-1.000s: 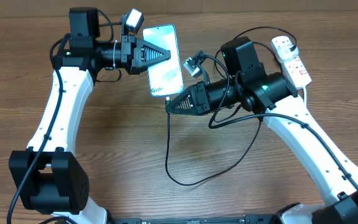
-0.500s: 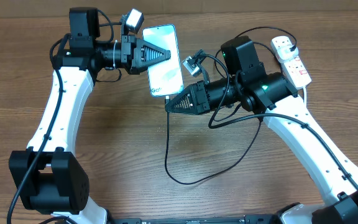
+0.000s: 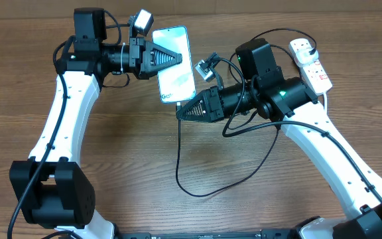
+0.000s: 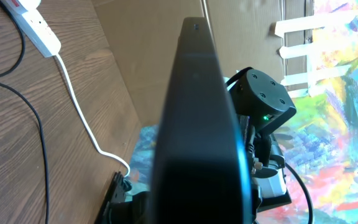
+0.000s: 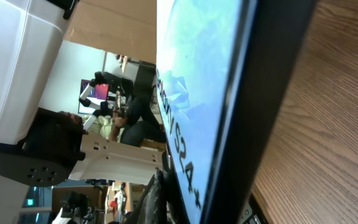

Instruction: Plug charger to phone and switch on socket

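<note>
Spreading under everything, the wooden worktop (image 3: 111, 166) carried the white power strip (image 3: 310, 63) near its far right edge, well apart from the phone. The phone (image 3: 176, 73) appeared lifted clear of the wood and tilted, screen facing up. Its long side was pinched in the left tool (image 3: 176, 58), which was closed hard on it. In the left wrist view the phone's dark edge filled the space ahead of the camera.

The right tool (image 3: 182, 111) sat at the phone's lower end, closed on the tip end of the charger cable (image 3: 180, 159). The cable hung down from it and looped loosely across the wood. Whether the tip had entered the port could not be told, because the tool hid it.

The phone looked stiff, smooth and likely slippery, with breakable glass, so it was best held by its frame edges near mid-length. The cable seemed light and limp. Only its small rigid tip would push straight, so the grip belonged right behind that tip.
</note>
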You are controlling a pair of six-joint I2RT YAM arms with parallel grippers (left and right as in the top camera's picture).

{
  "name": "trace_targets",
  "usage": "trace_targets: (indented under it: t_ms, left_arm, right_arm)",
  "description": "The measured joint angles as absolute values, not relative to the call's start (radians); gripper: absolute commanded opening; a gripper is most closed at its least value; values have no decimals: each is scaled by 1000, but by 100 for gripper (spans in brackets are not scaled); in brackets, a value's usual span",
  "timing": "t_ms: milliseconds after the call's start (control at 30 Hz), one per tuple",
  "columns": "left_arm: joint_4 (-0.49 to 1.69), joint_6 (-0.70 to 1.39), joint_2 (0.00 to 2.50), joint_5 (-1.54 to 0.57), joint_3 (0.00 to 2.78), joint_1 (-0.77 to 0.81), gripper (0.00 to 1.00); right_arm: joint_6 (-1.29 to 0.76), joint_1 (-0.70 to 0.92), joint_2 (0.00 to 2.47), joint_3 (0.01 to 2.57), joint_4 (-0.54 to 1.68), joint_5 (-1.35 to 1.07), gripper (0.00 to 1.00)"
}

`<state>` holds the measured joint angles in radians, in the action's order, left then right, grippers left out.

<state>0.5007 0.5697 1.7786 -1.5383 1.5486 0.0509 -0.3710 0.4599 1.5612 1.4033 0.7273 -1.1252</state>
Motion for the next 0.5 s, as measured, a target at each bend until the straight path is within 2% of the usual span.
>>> trace_targets:
  t_ms: [500]
  left_arm:
    - [501, 570, 1779, -1538, 1549, 51, 4]
  right_arm:
    - [-371, 460, 1561, 1403, 745, -1121, 4]
